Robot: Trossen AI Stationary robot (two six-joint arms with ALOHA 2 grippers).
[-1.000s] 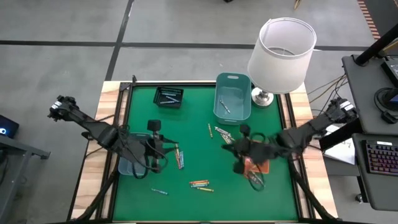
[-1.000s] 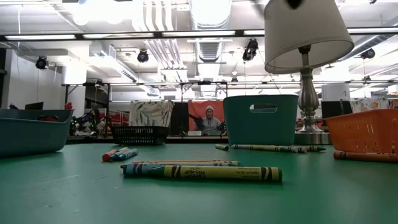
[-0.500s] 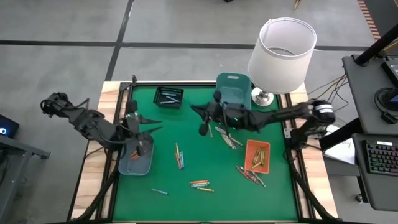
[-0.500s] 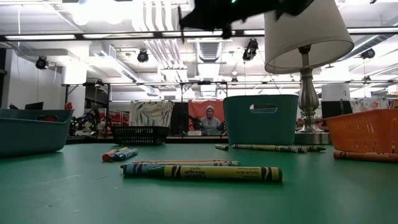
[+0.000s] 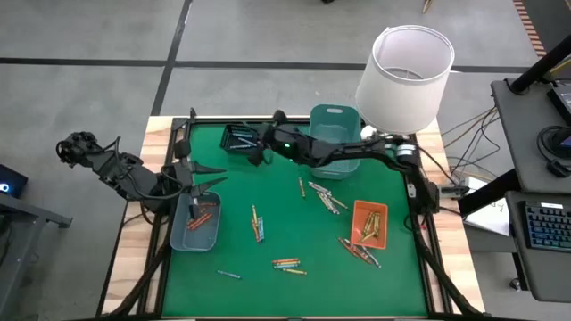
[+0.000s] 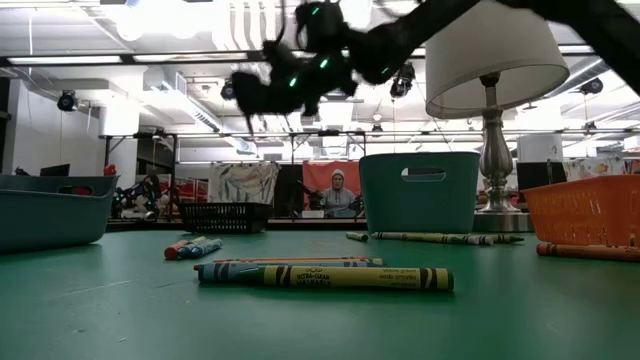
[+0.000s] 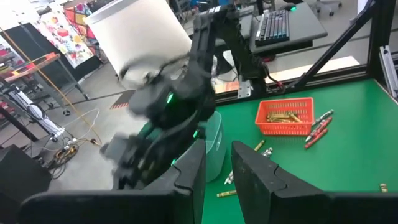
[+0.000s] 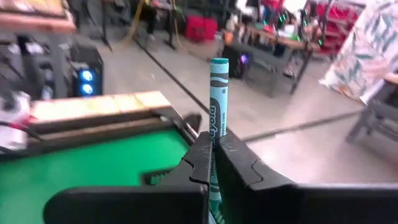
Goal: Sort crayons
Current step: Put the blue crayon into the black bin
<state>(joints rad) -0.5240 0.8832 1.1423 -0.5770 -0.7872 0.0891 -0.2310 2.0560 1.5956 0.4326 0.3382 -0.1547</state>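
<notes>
Green felt covers the table (image 5: 268,294), and plenty of crayons are not yet sorted: nearest the front edge lie a lone bluish one (image 5: 228,274) and a small mixed bunch (image 5: 287,264); a little farther in three lie side by side (image 5: 257,223), with more scattered in a loose line (image 5: 323,196) past the middle and a few spilled beside the orange tray (image 5: 369,223). That tray already holds a layer of yellowish sticks, so part of the work looks done. The left gripper (image 5: 202,181) hangs over the grey-blue tray (image 5: 198,227) at the left edge, where several red crayons lie well below the fingertips; its fingers (image 7: 249,171) stand slightly apart with nothing visible between them. Farther back, the right gripper (image 5: 256,145) reaches across to the far left corner, just beside the black tray (image 5: 241,140), which already holds a few pale crayons. Its fingers (image 8: 233,158) are clamped on a teal crayon (image 8: 217,93) that stands upright beyond the fingertips, most likely bound for that black tray. The teal bin (image 5: 334,143) beside the lamp (image 5: 406,71) holds at least one crayon. My judgement: perhaps half done, with a good dozen or more crayons left on the felt.
</notes>
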